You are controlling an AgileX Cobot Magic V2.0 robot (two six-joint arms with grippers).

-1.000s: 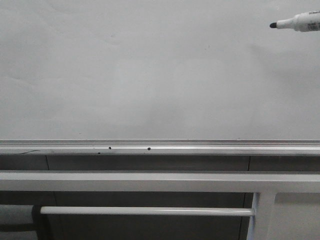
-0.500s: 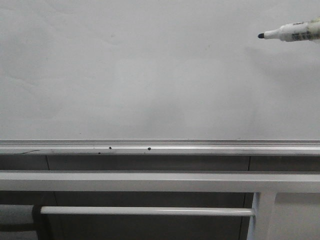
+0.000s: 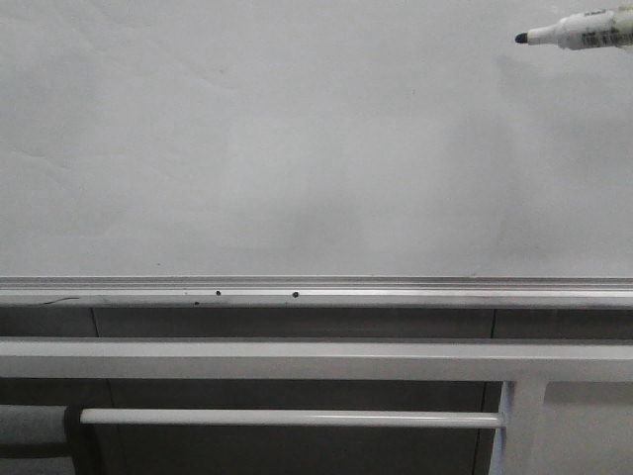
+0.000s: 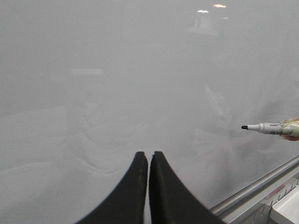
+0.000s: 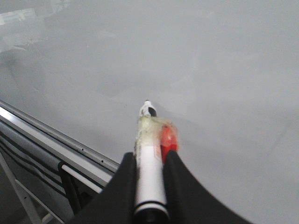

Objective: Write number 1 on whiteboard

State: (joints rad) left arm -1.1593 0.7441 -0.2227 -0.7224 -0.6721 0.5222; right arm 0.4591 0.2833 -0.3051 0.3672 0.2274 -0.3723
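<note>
The whiteboard (image 3: 297, 148) fills the front view, plain white with a silver edge rail (image 3: 316, 289). No number 1 stroke shows on it. A white marker pen (image 3: 579, 32) with a black tip enters at the far right, tip pointing left, a little off the board surface. It also shows in the left wrist view (image 4: 268, 128). My right gripper (image 5: 149, 156) is shut on the marker pen (image 5: 149, 172), its tip (image 5: 148, 109) aimed at the board (image 5: 210, 70). My left gripper (image 4: 148, 155) is shut and empty over the board (image 4: 93, 70).
Below the rail run a grey horizontal beam (image 3: 297, 358) and a thin white rod (image 3: 287, 419). Tiny black dots (image 3: 295, 294) sit on the rail. The rail and frame also show in the right wrist view (image 5: 51, 140).
The marker moved left and down half a second ago, then rose again; its tip now sits higher, slightly left of where it was one second ago.
</note>
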